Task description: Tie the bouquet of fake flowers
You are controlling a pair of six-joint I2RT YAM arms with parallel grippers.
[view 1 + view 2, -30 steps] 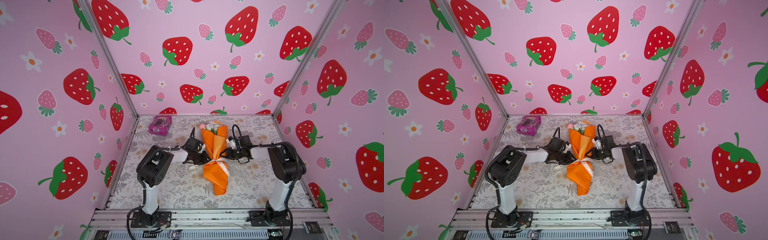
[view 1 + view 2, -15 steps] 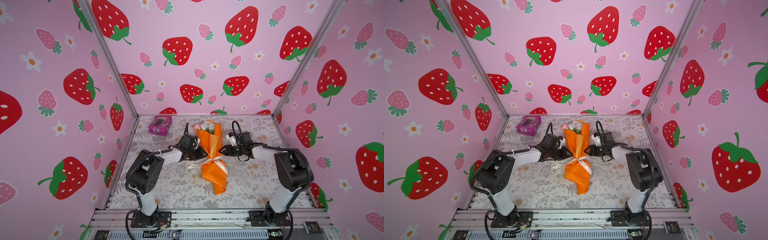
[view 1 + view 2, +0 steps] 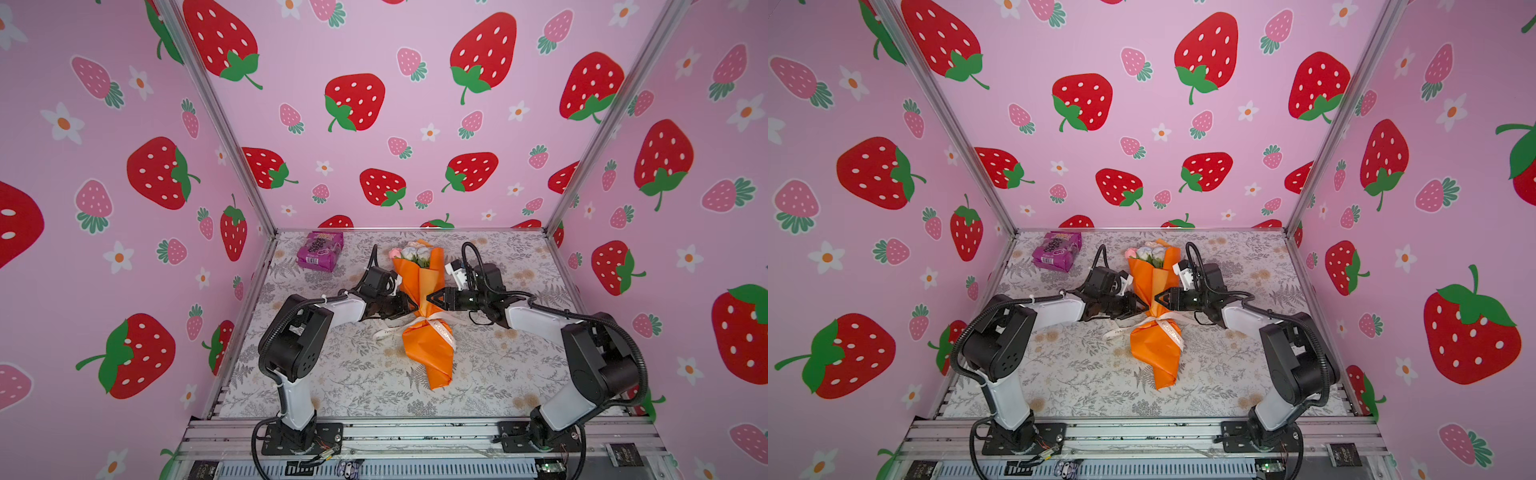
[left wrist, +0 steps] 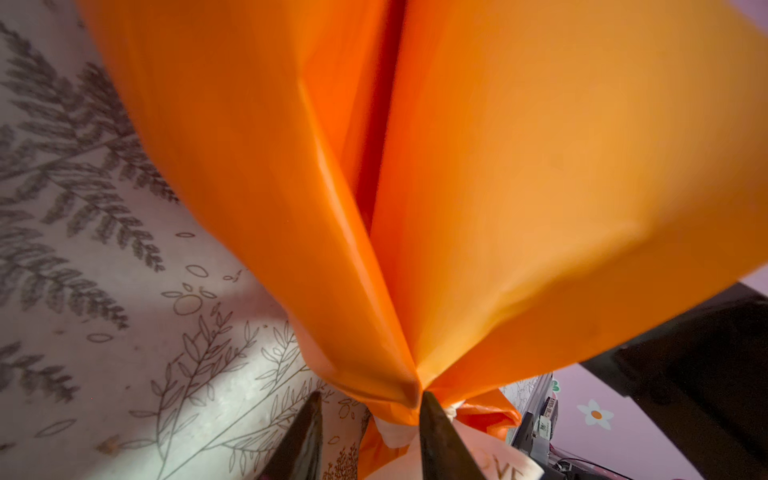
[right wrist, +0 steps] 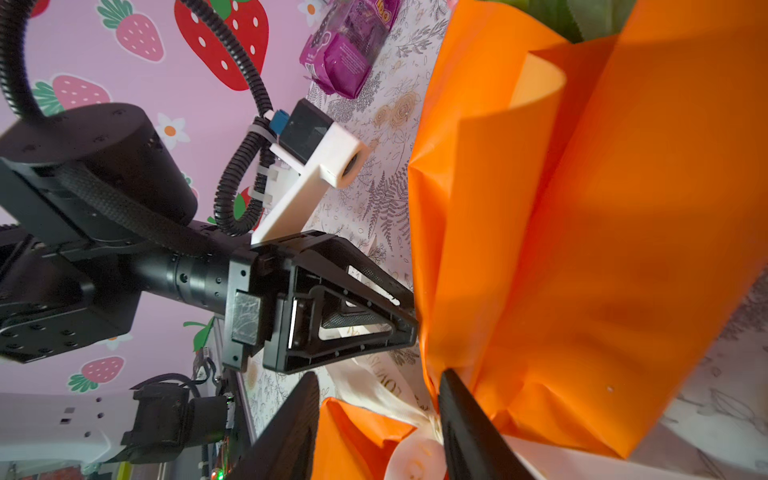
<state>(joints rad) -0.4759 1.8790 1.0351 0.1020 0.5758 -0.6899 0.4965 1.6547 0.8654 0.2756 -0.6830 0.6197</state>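
In the middle of the floral tablecloth (image 3: 332, 374), in both top views, the bouquet of fake flowers (image 3: 428, 332) lies flat. Its pink and white heads (image 3: 411, 253) point toward the upper part of the frame, and the pointed end of the orange wrapping paper (image 3: 1158, 365) points toward the lower edge. A cream ribbon (image 3: 434, 323) is wound around the narrow waist of the wrap, and one tail of it trails onto the cloth on the left side.

The left gripper (image 3: 411, 305) reaches in from the left of the frame, its tips at the left flank of the paper just above the ribbon. The right gripper (image 3: 430, 297) reaches in from the right, its tips at the opposite flank at about the same height, so the two face each other across the wrap.

In the left wrist view the left gripper's fingers (image 4: 436, 436) stand apart with bare cloth showing in the gap. One tip touches the paper where it gathers at the waist, and the other is clear of it. In the right wrist view the right gripper's fingers (image 5: 461, 415) are also spread. The ribbon and the lower paper show beyond the gap, and one finger is above the upper paper, not touching it. Neither pair is clamped on anything.

A purple snack packet (image 3: 320, 251) sits in the upper left of the table, well apart from the bouquet
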